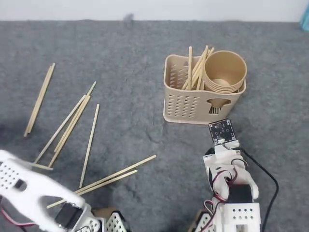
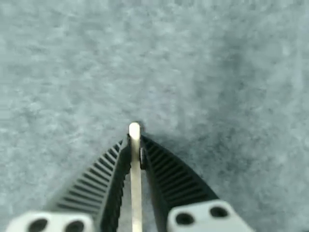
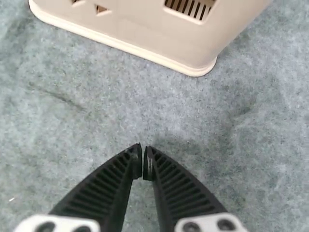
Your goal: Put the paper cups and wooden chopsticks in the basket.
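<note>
1. The left gripper (image 2: 135, 145) is pinching one wooden chopstick (image 2: 135, 193) between its narrowed, ribbed black jaws. The stick's pale tip is poking just past the fingertips, above the grey carpet (image 2: 217, 58).
2. The right gripper (image 3: 143, 163) is pressing its jaws together on nothing. It is hanging over the carpet, near the foot of the beige basket (image 3: 145, 34).
3. Seen from above, the basket is standing upright to the right of centre, and the right arm (image 1: 229, 183) is sitting in front of it.
4. A stack of paper cups (image 1: 224, 72) is sitting in the basket's right half, mouths up. Several upright chopsticks (image 1: 195, 70) are leaning in just beside the cups.
5. The loose chopsticks (image 1: 67, 125) are lying scattered on the carpet, well apart from the basket on its left.
6. The white left arm (image 1: 29, 193) is lying across the front left corner, close to the nearest of those sticks.
</note>
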Robot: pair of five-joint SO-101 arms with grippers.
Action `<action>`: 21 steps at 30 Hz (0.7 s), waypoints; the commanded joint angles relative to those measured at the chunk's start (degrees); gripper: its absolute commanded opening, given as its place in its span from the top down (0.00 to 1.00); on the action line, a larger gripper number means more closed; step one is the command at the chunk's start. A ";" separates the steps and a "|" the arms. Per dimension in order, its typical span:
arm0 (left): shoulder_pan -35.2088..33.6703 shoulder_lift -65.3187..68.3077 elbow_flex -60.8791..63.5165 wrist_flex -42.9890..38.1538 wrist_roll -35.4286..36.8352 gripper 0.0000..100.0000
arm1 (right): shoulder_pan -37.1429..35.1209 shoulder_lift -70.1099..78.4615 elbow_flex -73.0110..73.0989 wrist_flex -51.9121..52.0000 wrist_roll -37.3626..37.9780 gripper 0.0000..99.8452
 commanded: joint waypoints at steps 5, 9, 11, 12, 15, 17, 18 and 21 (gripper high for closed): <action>-1.93 -6.24 -2.77 2.29 0.62 0.99 | 0.75 -0.84 -0.44 -0.31 0.79 0.97; -2.29 -10.02 -2.68 2.37 0.62 0.99 | 0.75 -0.84 -0.44 -0.31 0.79 0.97; -2.64 -12.13 -2.51 2.37 0.62 0.99 | 0.75 -0.84 -0.44 -0.31 0.79 0.97; -2.90 -13.19 -2.51 2.46 0.62 0.99 | 0.75 -0.84 -0.44 -0.31 0.79 0.97; -3.25 -16.26 -2.42 2.46 0.53 0.99 | 0.75 -0.84 -0.44 -0.31 0.79 0.97; -3.60 -17.93 -2.33 2.46 0.44 0.99 | 0.75 -0.84 -0.44 -0.31 0.79 0.97; -3.69 -18.64 -2.33 2.55 0.44 0.99 | 0.75 -0.84 -0.44 -0.31 0.79 0.97; -3.52 -20.48 -2.33 2.55 0.35 0.99 | 0.66 -0.84 -0.44 -0.48 0.79 0.97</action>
